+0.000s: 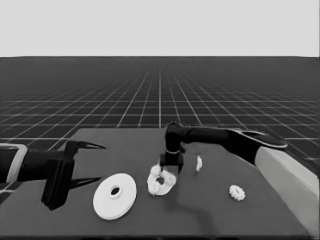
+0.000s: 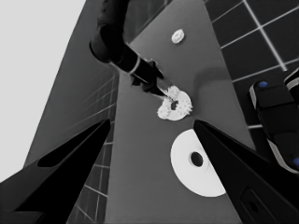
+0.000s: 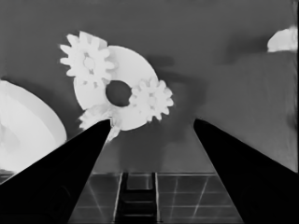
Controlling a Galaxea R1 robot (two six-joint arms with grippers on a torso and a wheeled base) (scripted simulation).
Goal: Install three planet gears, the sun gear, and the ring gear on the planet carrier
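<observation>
I have the right hand [image 1: 168, 167] hanging over the middle of the bench [image 1: 210, 220], its fingers [image 3: 70, 168] spread wide and gripping nothing. Directly below it lies the smaller round part [image 3: 133, 70], the planet carrier, with three planet gears on it. Through the right wrist camera I see one gear [image 3: 87, 59] on the carrier's far edge from the hand, a second gear [image 3: 151, 98] beside the centre hole, and a third gear [image 3: 96, 116] right against one fingertip; I think that finger touches it, but the fingertip covers the spot and I cannot be sure. The other finger stands well apart from the carrier over bare bench.

The larger round part [image 1: 115, 196], the ring gear, lies flat just beside the carrier, on the side toward my left hand, the two nearly touching. A fourth gear [image 1: 237, 192] lies alone on the bench, well off to the other side of the right hand, below the right arm. A thin white piece [image 1: 199, 163] sits near the right hand on that same side.

My left hand [image 1: 92, 163] waits over the bench's left end, fingers open and empty, close to the ring gear but not on it.
</observation>
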